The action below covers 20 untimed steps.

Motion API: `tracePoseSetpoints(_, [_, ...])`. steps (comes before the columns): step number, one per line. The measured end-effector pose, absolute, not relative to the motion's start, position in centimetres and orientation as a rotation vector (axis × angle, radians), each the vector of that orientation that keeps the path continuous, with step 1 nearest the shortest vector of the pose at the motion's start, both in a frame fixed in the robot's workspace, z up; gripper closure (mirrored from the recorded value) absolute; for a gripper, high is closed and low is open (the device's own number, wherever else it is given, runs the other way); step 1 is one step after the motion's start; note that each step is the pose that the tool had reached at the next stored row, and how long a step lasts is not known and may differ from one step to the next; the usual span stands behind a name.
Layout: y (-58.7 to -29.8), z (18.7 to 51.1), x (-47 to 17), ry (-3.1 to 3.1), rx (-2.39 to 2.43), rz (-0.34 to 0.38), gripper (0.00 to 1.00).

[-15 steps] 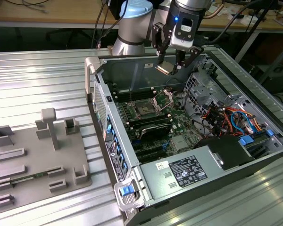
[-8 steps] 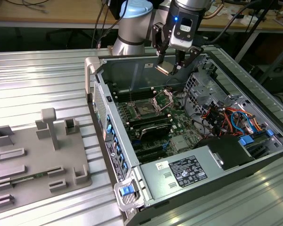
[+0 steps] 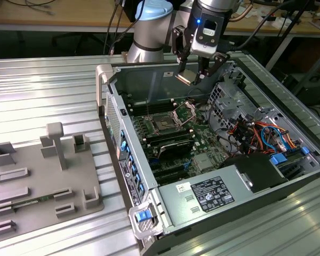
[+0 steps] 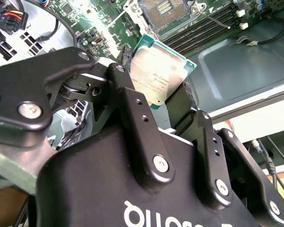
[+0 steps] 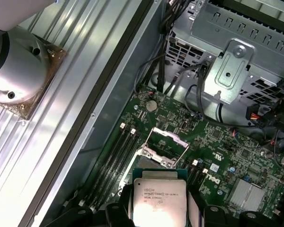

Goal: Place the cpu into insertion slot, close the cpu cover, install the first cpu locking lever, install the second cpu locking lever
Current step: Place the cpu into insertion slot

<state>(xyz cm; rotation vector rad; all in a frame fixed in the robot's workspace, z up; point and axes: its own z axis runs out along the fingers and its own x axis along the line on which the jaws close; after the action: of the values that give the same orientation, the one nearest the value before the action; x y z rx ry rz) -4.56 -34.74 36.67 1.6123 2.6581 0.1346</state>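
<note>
- Held the cpu (image 4: 160, 75) clamped by its edges in the gripper (image 3: 194, 76), tilted, well above the insertion slot (image 3: 162, 124)
- Saw the slot bare, the cpu cover (image 5: 164, 142) raised at its edge
- Found memory slots (image 3: 170, 140) just beside the slot, cables (image 3: 245, 130) near

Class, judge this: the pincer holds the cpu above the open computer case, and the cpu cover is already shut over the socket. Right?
Not quite. The cpu cover stands open, tilted up, as the first wrist view shows, and the socket is bare in the exterior view. The rest holds: the pincer holds the cpu above the open computer case.
</note>
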Motion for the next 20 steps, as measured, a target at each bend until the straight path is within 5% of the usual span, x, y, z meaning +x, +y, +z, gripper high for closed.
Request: tracePoseSetpoints(20, [-34.74,36.65,-4.64,2.634,1.648,0.134,0.45])
